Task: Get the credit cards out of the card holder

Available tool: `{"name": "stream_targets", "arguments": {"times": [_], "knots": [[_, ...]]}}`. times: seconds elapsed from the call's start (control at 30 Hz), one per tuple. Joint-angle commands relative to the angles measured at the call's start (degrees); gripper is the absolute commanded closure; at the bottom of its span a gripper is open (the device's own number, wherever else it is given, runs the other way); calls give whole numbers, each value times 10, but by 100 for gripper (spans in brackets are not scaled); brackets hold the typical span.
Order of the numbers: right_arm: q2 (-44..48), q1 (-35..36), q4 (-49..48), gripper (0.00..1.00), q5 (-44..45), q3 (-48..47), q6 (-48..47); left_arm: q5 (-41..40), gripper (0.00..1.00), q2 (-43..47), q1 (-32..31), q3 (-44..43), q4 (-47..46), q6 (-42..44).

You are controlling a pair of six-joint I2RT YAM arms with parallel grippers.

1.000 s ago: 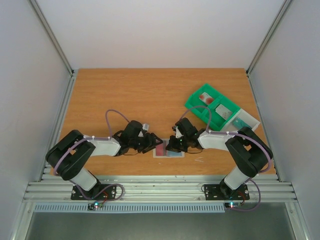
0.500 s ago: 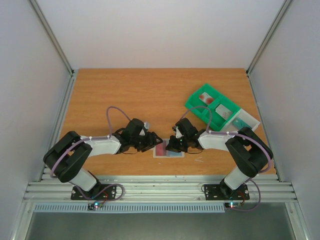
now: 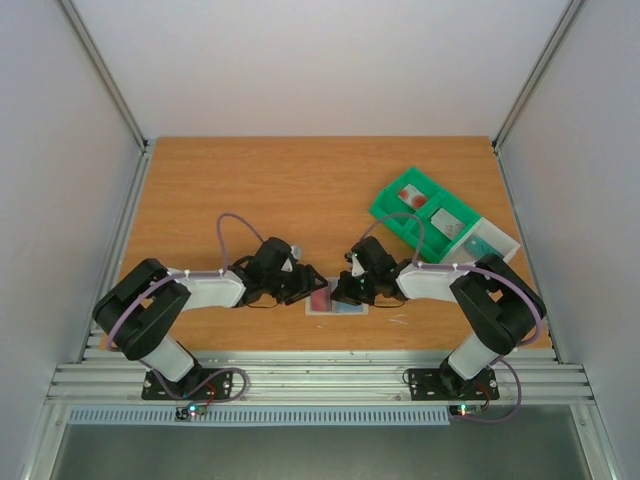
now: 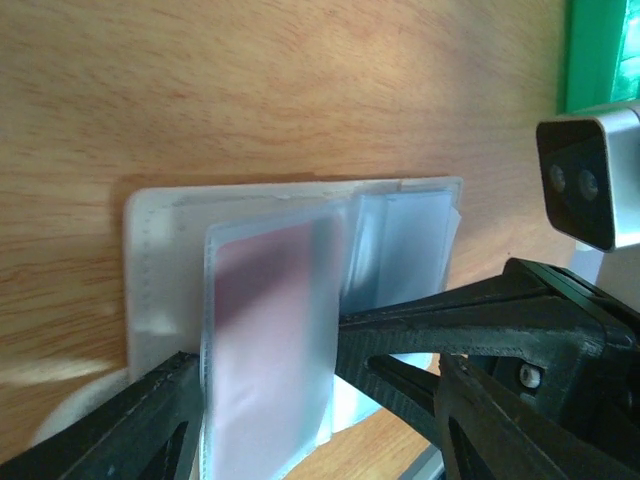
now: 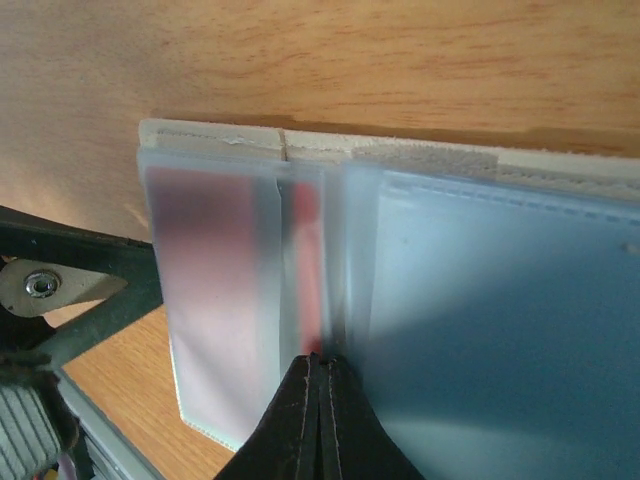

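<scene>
The pale card holder point(image 3: 337, 308) lies open near the table's front edge between both grippers. In the left wrist view its frosted sleeve with a pinkish-red card point(image 4: 270, 330) stands lifted off the case point(image 4: 160, 260). My left gripper point(image 4: 265, 345) has one fingertip at the left edge of that sleeve and the other clear of its right edge. My right gripper point(image 5: 320, 365) is shut, its tips at the fold between the pinkish sleeve point(image 5: 210, 280) and a blue-grey sleeve point(image 5: 490, 320). A red card edge point(image 5: 308, 260) shows just above the tips. From above, the left gripper point(image 3: 305, 291) and right gripper point(image 3: 345, 293) meet over the holder.
A bright green compartment tray point(image 3: 420, 212) with a white section point(image 3: 495, 243) holding a teal card stands at the back right. The right arm's wrist camera point(image 4: 590, 175) sits close behind the holder. The metal rail runs along the near edge.
The left arm has barely moved. The right arm and the holder have stayed in place.
</scene>
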State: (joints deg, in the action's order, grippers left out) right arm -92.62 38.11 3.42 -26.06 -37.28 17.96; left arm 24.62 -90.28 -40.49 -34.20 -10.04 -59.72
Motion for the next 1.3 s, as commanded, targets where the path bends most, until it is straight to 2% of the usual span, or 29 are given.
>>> {"name": "stream_targets", "arguments": {"times": [0.0,0.33,0.5,0.8,1.13,1.27], "knots": [[-40,7,22,99,45,29,4,17,37,-4,-10,-4,-47,-22],[-20,7,-15,99,31,57,18,52,37,10,-18,28,-169,-103],[27,7,4,98,54,55,2,51,39,3,-26,17,-165,-107],[90,7,30,88,79,54,-8,42,45,2,-35,14,-167,-109],[97,3,47,89,74,51,-24,60,51,-53,-58,-29,-202,-115],[157,-9,90,89,109,59,-34,61,54,-70,-70,-46,-203,-119]]}}
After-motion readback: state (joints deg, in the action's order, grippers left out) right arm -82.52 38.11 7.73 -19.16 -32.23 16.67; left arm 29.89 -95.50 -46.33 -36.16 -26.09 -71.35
